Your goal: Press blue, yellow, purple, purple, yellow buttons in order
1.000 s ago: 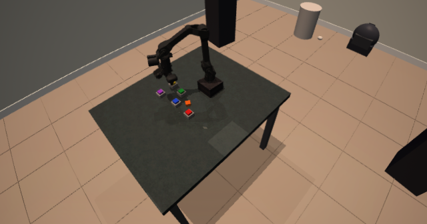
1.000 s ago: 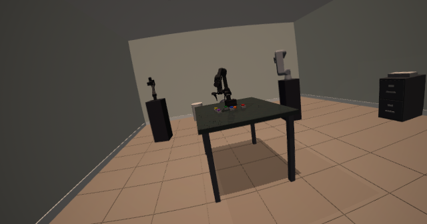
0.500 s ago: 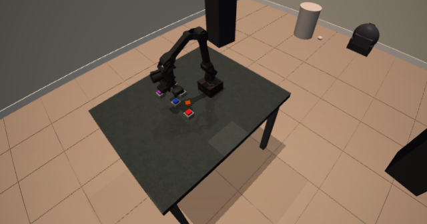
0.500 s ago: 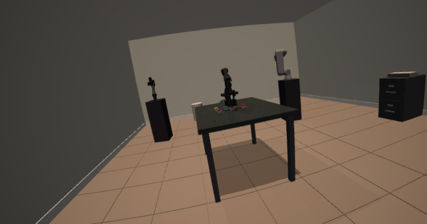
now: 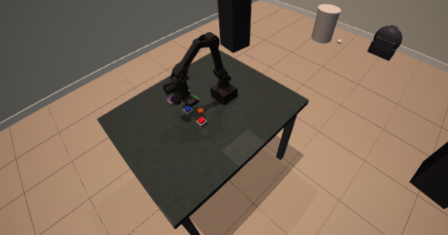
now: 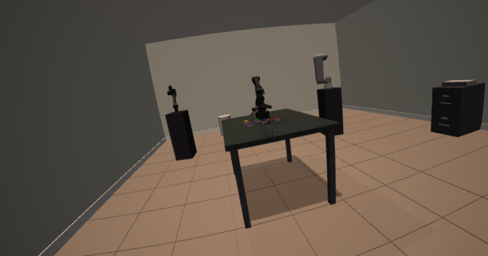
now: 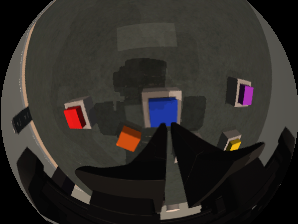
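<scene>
My gripper (image 7: 168,127) is shut and empty. Its fingertips are over the near edge of the blue button (image 7: 163,111) (image 5: 187,108) (image 6: 264,120) in the wrist view; whether they touch it I cannot tell. The purple button (image 7: 246,95) (image 5: 170,99) (image 6: 248,123) is at the right in the wrist view. The yellow button (image 7: 233,145) (image 6: 245,122) lies nearer, beside the right finger, and is hidden behind the arm in the top view.
A red button (image 7: 75,118) (image 5: 201,120) (image 6: 277,118) and an orange block (image 7: 128,138) (image 5: 200,110) (image 6: 268,120) lie left of the blue button in the wrist view. A green button (image 5: 195,97) (image 6: 257,120) is close beside the gripper; its cap is hidden in the wrist view.
</scene>
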{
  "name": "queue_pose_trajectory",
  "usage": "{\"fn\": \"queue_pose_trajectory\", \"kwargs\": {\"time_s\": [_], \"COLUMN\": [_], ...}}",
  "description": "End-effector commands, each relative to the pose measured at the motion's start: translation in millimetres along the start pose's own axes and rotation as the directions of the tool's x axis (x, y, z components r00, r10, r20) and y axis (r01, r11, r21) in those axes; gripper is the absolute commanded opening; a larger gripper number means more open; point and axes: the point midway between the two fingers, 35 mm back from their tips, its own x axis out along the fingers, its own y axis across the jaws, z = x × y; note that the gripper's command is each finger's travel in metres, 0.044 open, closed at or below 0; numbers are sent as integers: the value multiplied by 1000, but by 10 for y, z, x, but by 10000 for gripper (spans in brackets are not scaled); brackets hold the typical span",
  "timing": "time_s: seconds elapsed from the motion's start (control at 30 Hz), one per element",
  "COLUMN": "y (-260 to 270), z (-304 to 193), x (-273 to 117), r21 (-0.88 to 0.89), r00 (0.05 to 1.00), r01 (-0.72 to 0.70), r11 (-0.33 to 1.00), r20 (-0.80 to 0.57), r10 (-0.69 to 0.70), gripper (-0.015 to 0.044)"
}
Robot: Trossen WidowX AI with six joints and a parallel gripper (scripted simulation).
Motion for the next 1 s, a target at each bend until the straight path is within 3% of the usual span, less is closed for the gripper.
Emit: {"fn": "queue_pose_trajectory", "kwargs": {"time_s": [0.0,0.97], "y": [8,10], "z": [3,1], "x": [7,336], "r21": [-3,-3], "r00": [1000,1000], "r01": [-5,-5], "r11": [1000,1000], "r20": [1,1], "r10": [5,5], "gripper": [20,20]}}
